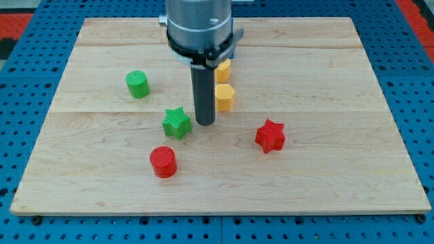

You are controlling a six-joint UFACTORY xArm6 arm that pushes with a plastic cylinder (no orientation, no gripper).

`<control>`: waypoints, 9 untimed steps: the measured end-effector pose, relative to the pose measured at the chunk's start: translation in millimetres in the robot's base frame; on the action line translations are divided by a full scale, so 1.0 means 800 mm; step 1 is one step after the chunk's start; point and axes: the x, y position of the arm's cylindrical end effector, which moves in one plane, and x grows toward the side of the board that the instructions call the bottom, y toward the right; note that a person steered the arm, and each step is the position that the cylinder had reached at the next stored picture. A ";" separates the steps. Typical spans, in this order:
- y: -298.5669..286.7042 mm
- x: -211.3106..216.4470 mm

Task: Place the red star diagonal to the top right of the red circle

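The red star (270,135) lies on the wooden board right of centre. The red circle (163,161) stands toward the view's bottom, left of centre. The star is to the right of the circle and slightly higher in the view. My tip (205,123) rests on the board between the green star (176,123) on its left and the red star farther to its right. It is close beside the green star and well apart from the red star and the red circle.
A green cylinder (137,84) stands at the view's upper left. Two yellow blocks sit just right of the rod, one (224,97) by its lower part, one (222,68) partly hidden behind it. The wooden board (352,190) lies on a blue pegboard.
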 end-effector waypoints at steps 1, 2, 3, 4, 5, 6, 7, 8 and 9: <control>-0.020 0.004; -0.078 -0.030; -0.104 -0.030; -0.036 -0.028; 0.074 -0.023; 0.167 -0.019; 0.249 -0.014; 0.194 0.014; 0.147 0.058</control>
